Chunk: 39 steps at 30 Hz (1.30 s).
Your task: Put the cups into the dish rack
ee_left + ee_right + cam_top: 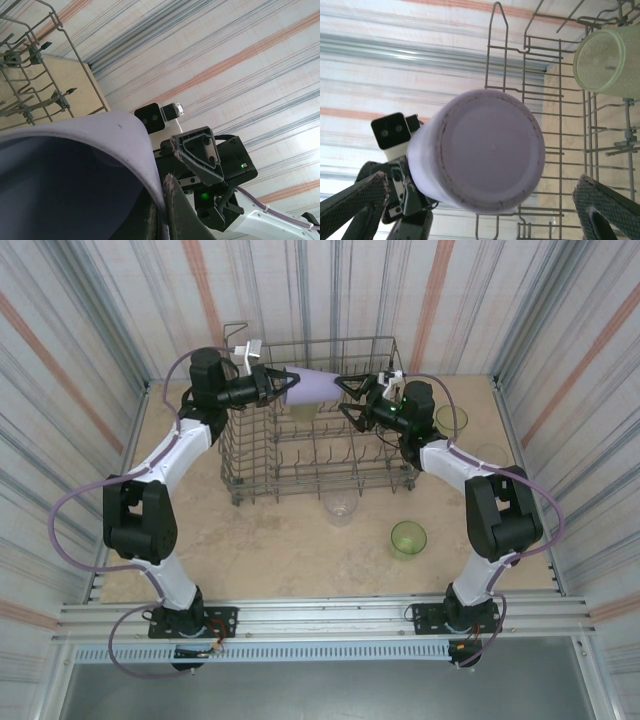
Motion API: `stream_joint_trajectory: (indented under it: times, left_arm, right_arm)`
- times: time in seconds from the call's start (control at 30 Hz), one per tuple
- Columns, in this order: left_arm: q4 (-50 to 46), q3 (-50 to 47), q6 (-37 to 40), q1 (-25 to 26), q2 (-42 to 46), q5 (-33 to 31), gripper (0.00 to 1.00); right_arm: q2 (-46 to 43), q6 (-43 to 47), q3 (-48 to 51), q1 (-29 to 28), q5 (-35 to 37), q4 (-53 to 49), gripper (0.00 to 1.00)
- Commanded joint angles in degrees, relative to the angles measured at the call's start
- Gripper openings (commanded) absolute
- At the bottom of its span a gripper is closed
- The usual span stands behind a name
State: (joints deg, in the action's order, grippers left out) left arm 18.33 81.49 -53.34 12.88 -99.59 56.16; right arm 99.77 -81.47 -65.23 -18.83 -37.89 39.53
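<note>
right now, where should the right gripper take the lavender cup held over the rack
Grip the lavender cup at its closed base end, coming from the right. It lies level, base facing the open right gripper, while the left gripper pinches the rim.

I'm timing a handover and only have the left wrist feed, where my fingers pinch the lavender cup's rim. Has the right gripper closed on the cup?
Observer: No. The right wrist view shows the right gripper open, its fingers spread wide on either side of the base of the lavender cup, apart from it.
Operator: And what is underneath the cup?
Observer: In the top view it lies sideways above the far part of the dish rack, and the right wrist view shows one yellow-green cup already inside that rack.
</note>
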Motion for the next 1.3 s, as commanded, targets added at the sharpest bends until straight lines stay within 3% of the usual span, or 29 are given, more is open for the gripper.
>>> stream_joint_trajectory:
  times: [0.0, 0.4, 0.67, 0.97, 1.1, 1.2, 1.27]
  left_arm:
    - [1.84, -0.81, 1.12, 0.49, 1.35, 0.98, 0.00]
    - [2.00, -3.23, 2.19, 1.15, 2.29, -1.40, 0.00]
    - [2.66, -3.61, 2.10, 1.69, 2.14, -2.28, 0.00]
    - [2.55, -3.69, 1.71, 2.39, 1.60, -2.28, 0.00]
    - [2.34, -4.05, 1.84, 2.50, 1.87, -2.25, 0.07]
    - [1.91, -4.07, 2.02, 2.50, 2.09, -2.24, 0.10]
    - [2.47, -4.15, 1.93, 2.69, 2.16, -1.97, 0.00]
  right_arm:
    - [1.08, -3.61, -2.64, -0.92, 3.13, -0.51, 0.99]
    - [2.82, -7.89, -5.38, -3.01, 4.37, -2.57, 0.83]
    - [3.97, -10.65, -6.39, -3.81, 5.07, -2.36, 0.80]
    - [6.45, -15.09, -5.23, -3.87, 5.96, 4.77, 0.60]
    - [6.92, -16.78, -3.90, -3.93, 7.29, 8.01, 0.52]
    - [6.90, -16.79, -3.69, -3.71, 8.08, 8.41, 0.51]
    - [6.93, -16.55, -3.85, -3.64, 8.46, 8.30, 0.55]
